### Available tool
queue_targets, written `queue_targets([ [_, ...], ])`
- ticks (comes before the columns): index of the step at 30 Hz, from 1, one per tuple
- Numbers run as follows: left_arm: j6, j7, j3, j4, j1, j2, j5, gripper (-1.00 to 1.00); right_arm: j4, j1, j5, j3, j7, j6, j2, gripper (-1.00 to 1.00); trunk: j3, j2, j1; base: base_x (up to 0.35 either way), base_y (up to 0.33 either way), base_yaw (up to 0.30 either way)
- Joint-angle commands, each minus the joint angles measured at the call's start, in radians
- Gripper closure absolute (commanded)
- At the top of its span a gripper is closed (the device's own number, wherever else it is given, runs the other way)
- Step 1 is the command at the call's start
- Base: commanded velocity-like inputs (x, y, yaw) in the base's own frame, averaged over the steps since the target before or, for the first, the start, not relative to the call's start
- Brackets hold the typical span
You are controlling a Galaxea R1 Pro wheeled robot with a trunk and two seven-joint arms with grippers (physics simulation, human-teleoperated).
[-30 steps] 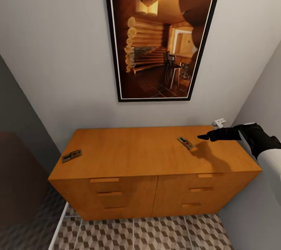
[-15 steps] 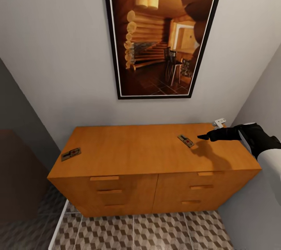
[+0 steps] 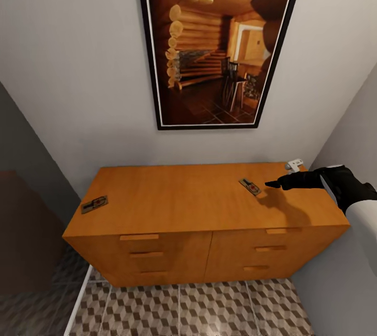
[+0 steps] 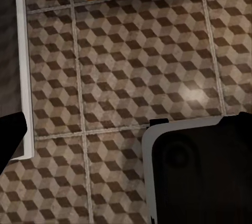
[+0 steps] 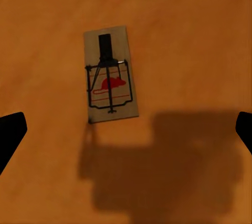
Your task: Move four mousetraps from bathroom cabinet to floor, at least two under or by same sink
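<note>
Head view: two mousetraps on the cabinet top, one mousetrap at its left edge, another toward the right back corner, right gripper hovering just beside it, right wrist view: jaws apart over that trap, left wrist view: bathroom floor tiles below the left gripper, jaw state unclear.

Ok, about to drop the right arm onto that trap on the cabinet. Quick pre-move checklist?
1. Target mousetrap lies flat on the cabinet top, nothing on it: ok.
2. Right end effector open, fingertips spread wide at the wrist view's edges: ok.
3. Alignment: in the head view the right end effector sits beside the trap, not over it: not ok.
4. Height above the top: a shadow falls on the wood, gap itself: cannot tell.
5. Second mousetrap near the cabinet's left edge, untouched: ok.
6. Left end effector over the bathroom floor, holding nothing visible: ok.
</note>
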Motion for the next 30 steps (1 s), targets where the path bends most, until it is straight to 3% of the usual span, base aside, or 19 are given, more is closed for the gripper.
queue_targets([
  [1, -0.006, -0.002, -0.008, 0.004, -0.002, 0.000, 0.008, -1.00, -0.002, -0.001, 0.004, 0.003, 0.004, 0.004, -0.001, -1.00, -0.004, -0.002, 0.001, 0.000, 0.000, 0.000],
  [30, -0.006, -0.002, -0.008, 0.004, -0.002, 0.000, 0.008, -1.00, -0.005, -0.001, 0.006, 0.002, 0.004, 0.004, -0.001, -1.00, -0.050, -0.002, 0.001, 0.000, 0.000, 0.000],
])
